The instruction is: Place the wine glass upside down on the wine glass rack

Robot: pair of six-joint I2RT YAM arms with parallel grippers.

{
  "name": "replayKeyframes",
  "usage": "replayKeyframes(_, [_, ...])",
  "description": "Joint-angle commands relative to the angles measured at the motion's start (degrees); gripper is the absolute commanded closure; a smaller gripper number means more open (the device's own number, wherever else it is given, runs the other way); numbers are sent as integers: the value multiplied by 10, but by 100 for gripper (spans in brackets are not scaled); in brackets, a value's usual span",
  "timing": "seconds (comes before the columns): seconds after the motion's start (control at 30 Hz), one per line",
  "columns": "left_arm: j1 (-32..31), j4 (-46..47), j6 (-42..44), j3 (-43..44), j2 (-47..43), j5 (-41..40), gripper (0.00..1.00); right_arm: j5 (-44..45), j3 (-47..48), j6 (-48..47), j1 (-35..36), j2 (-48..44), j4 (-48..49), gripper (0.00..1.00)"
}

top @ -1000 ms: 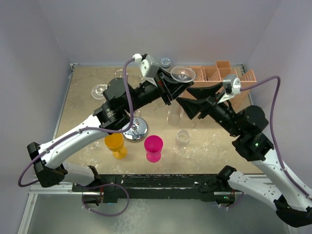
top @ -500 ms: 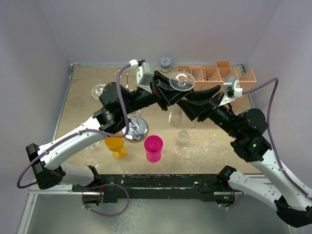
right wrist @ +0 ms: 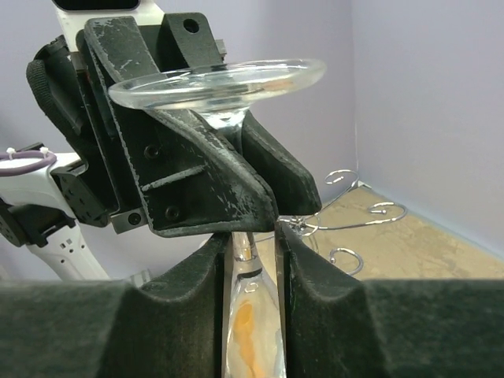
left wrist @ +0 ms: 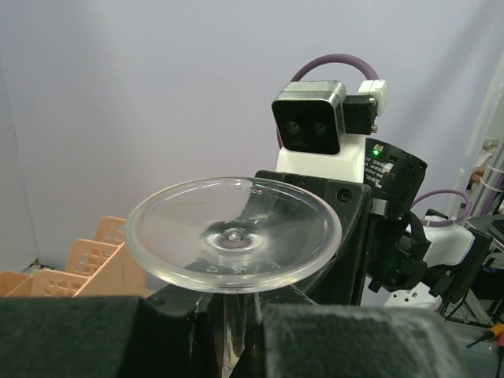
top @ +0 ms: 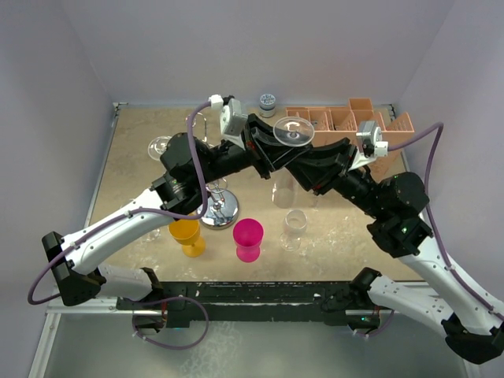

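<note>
Jaws: left gripper's [left wrist: 228, 339] clamped on wine glass [left wrist: 234, 234] stem, foot up, aloft over tabletop [top: 142, 181], apart from wine glass rack [top: 217, 206]; right gripper's [right wrist: 253, 268] half-closed flanking neck just below, contact unclear; needed squeeze finished square before any left release.

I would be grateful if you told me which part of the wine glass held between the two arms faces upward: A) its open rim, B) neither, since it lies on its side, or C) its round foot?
C: the wine glass has its flat round foot on top, above the left gripper clamped on the stem, while the bowl hangs below the fingers of the right gripper.
</note>
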Motion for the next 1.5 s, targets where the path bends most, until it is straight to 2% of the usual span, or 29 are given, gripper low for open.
replayKeyframes(0.0, [-9,22,-28,-6,-21,32,100,17,12,-22,-6,4,37,82])
replayKeyframes(0.07, [-9,23,-32,-7,-22,34,100,13,10,-27,-6,2,41,96])
replayKeyframes(0.1, [-9,22,-34,-8,-23,34,100,15,8,-29,-6,0,43,100])
replayKeyframes(0.17, [-9,19,-35,-9,-24,30,98,29,4,-32,-6,-5,49,100])
replayKeyframes(0.23, [-9,14,-35,-14,-31,20,88,44,-4,-38,-7,-12,56,100])
replayKeyframes(0.33, [-9,-4,-27,-24,-46,-14,66,69,-17,-52,-7,-23,70,100])
replayKeyframes(0.47, [-9,-65,3,-36,-72,-91,51,93,-36,-57,-6,-30,84,100])
replayKeyframes(0.7, [-9,-192,90,-52,-143,-300,48,218,-48,-115,-6,8,109,100])
replayKeyframes(0.9, [-9,-237,112,-69,-216,-388,48,253,-54,-172,-24,71,139,100])
replayKeyframes(0.97, [-9,-248,113,-79,-243,-406,48,202,-53,-169,-66,93,158,100])
replayKeyframes(1.03, [-9,-250,113,-92,-268,-424,48,73,-59,-141,-143,113,189,100])
replayKeyframes(1.1, [-9,-260,117,-96,-285,-438,48,-28,-61,-136,-181,145,229,100])
replayKeyframes(1.33, [-9,-336,136,-56,-307,-458,48,-163,18,-161,-184,264,242,100])
replayKeyframes(1.47, [-9,-352,140,-56,-331,-470,48,-178,50,-136,-184,317,264,100])
